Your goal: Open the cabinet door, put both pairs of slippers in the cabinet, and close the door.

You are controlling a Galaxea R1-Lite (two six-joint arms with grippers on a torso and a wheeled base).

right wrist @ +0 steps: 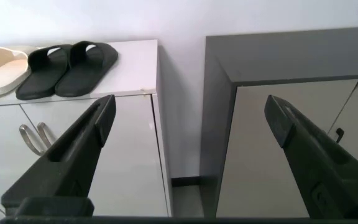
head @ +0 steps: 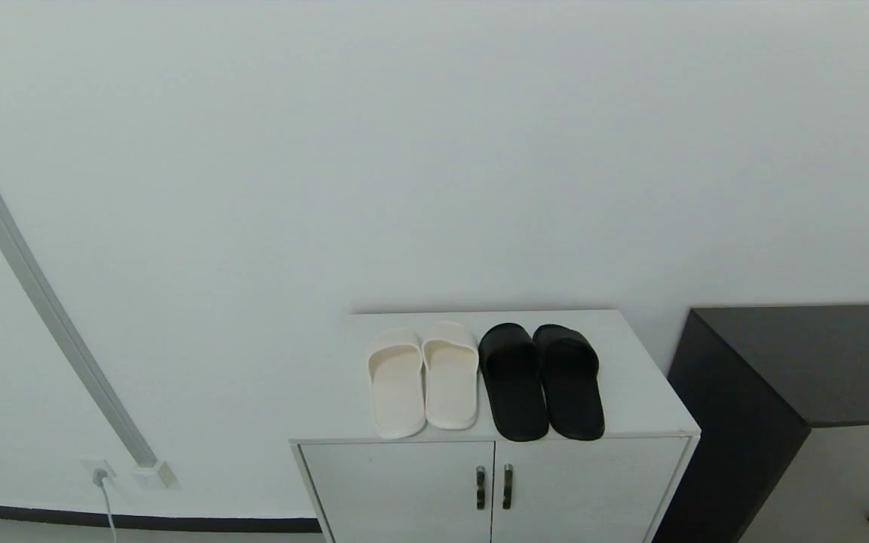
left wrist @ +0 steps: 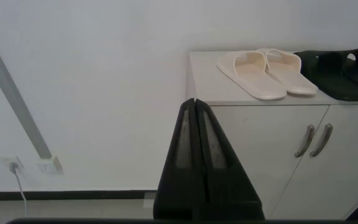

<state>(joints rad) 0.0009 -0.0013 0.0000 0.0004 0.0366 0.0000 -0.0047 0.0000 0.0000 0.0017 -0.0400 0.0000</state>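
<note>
Head view, cut off: the white cabinet (head: 631, 377) is cropped at the frame's lower edge; only the tops of its shut doors (head: 397, 490) and handles (head: 508, 486) show.
Slippers: white pair (head: 423, 381) and black pair (head: 541, 381) lie side by side on the cabinet top, lower centre, white leftmost.
Long axis: front to back, toes toward the wall, heels at the front edge.
Left end effector (left wrist: 194, 102): fingers pressed together, empty; slippers well beyond it.
Right end effector (right wrist: 190, 104): spread wide, empty; well apart from the slippers, before the dark cabinet (right wrist: 278, 56).
</note>
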